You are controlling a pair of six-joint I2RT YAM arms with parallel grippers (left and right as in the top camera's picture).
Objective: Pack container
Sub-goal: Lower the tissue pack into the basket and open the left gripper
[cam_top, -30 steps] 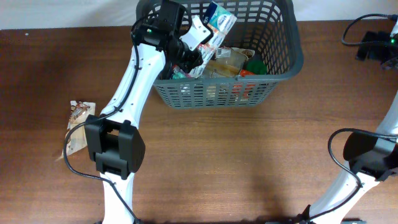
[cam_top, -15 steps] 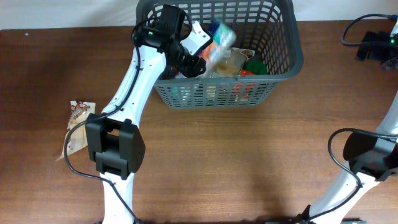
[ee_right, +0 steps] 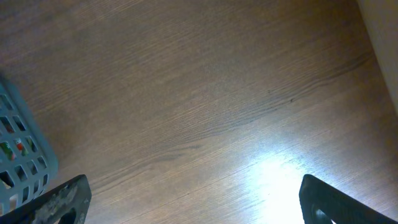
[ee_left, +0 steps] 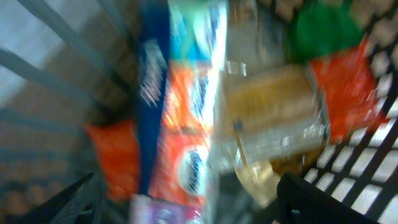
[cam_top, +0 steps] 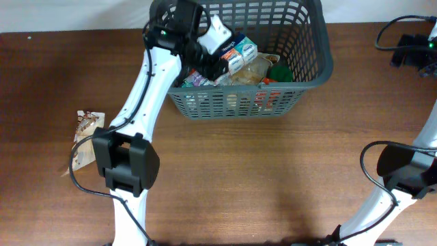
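The container (cam_top: 319, 65), a dark grey slotted basket, stands at the back of the table with several grocery packets inside. My left gripper (cam_top: 209, 57) hangs over its left half, open, with nothing between its fingers. In the left wrist view the left gripper (ee_left: 186, 208) stands wide over a blue, orange and white packet (ee_left: 186, 124), which lies loose on the pile. Beside it are a clear bag (ee_left: 273, 118), an orange packet (ee_left: 341, 93) and something green (ee_left: 323, 28). My right gripper (ee_right: 193, 202) is open over bare wood, and a corner of the container (ee_right: 18, 155) shows at its left.
A small snack packet (cam_top: 87, 135) lies on the table at the far left, next to the left arm's forearm. My right gripper and its cable hang over the back right corner. The right arm (cam_top: 403, 171) rises at the right edge.
My left gripper has opened and let go of the blue and orange packet, which has dropped from a tilted hold onto the pile in the basket. The right arm has not moved.
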